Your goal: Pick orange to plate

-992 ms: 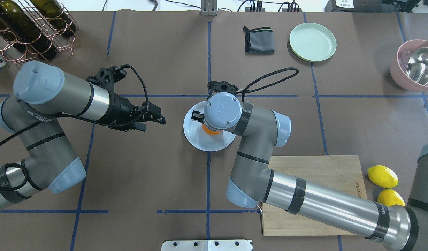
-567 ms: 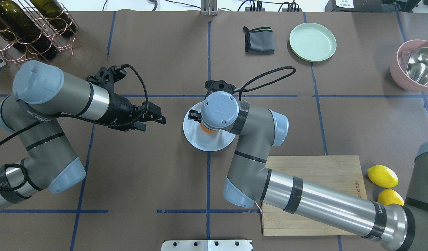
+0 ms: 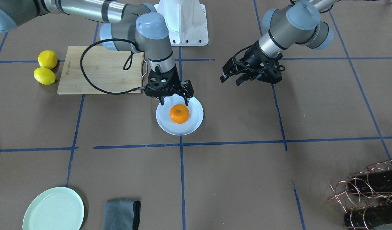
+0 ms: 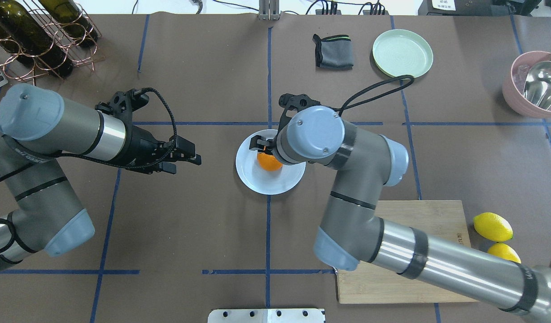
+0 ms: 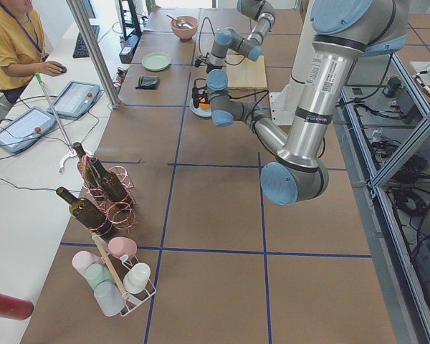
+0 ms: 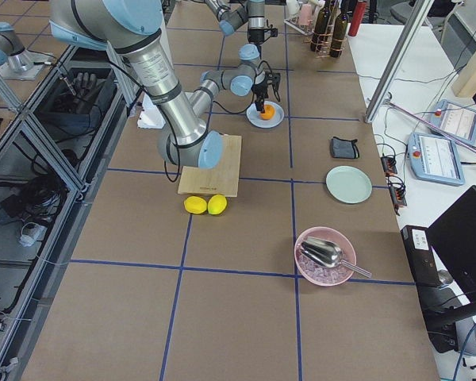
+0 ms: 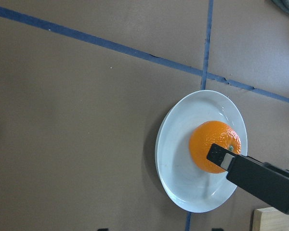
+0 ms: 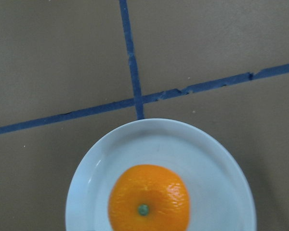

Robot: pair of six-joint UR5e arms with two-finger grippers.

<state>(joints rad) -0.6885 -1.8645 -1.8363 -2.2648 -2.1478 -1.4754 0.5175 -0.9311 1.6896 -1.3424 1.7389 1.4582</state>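
Observation:
The orange (image 3: 179, 113) lies stem-up on the white plate (image 3: 196, 123) at the table's middle, with nothing gripping it. My right gripper (image 3: 174, 102) hangs open just above it, one finger on each side of the orange's robot-side edge. In the overhead view the right wrist covers part of the orange (image 4: 267, 163) and of the plate (image 4: 257, 181). The right wrist view looks straight down on the orange (image 8: 149, 199). My left gripper (image 4: 185, 160) hovers open and empty, well to the plate's left. The left wrist view shows the orange (image 7: 209, 144) behind a right finger (image 7: 253, 175).
A pale green plate (image 4: 402, 54) and a grey cloth (image 4: 333, 51) lie at the far side. A wooden board (image 4: 419, 224) and two lemons (image 4: 492, 226) sit near right. A pink bowl with a scoop (image 4: 533, 85) and a bottle rack (image 4: 37, 36) occupy the far corners.
The right gripper has let go of the orange and risen, its wrist shifting right. The orange now rests free on the plate. The left gripper has drawn back slightly to the left.

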